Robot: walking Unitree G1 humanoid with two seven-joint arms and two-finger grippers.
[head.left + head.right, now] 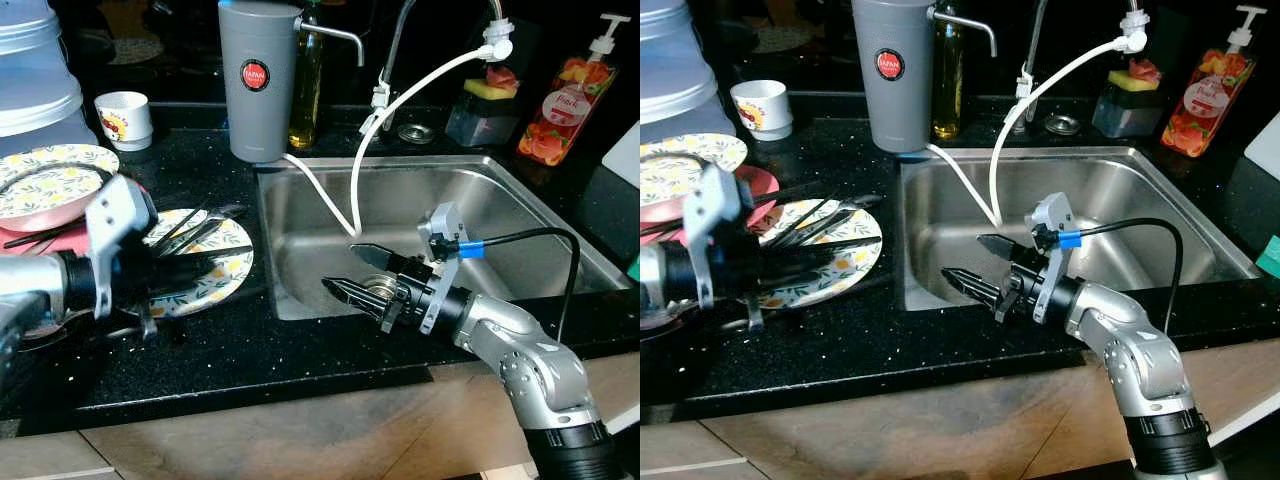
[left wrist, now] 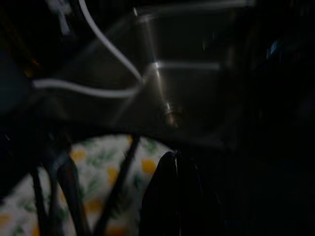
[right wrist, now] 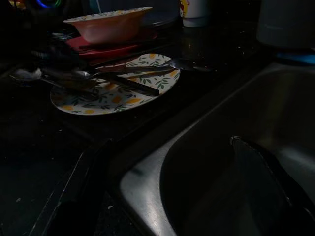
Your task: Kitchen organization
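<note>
A flat plate (image 1: 222,282) with a yellow-and-green print lies on the black counter left of the sink, with several dark pieces of cutlery (image 1: 196,228) across it. My left gripper (image 1: 236,257) hovers low over this plate, its fingers (image 2: 172,187) pressed together with nothing seen between them. My right gripper (image 1: 345,270) is open over the front left part of the steel sink (image 1: 520,200), holding nothing. The right wrist view looks past one finger (image 3: 266,172) toward the plate (image 3: 88,105) and cutlery.
A patterned bowl (image 1: 50,185) sits on a red plate behind the left arm. At the back stand a grey canister (image 1: 258,80), a cup (image 1: 125,118), an oil bottle (image 1: 305,90), a sponge holder (image 1: 485,105) and a soap dispenser (image 1: 560,100). White hoses (image 1: 330,205) drop into the sink.
</note>
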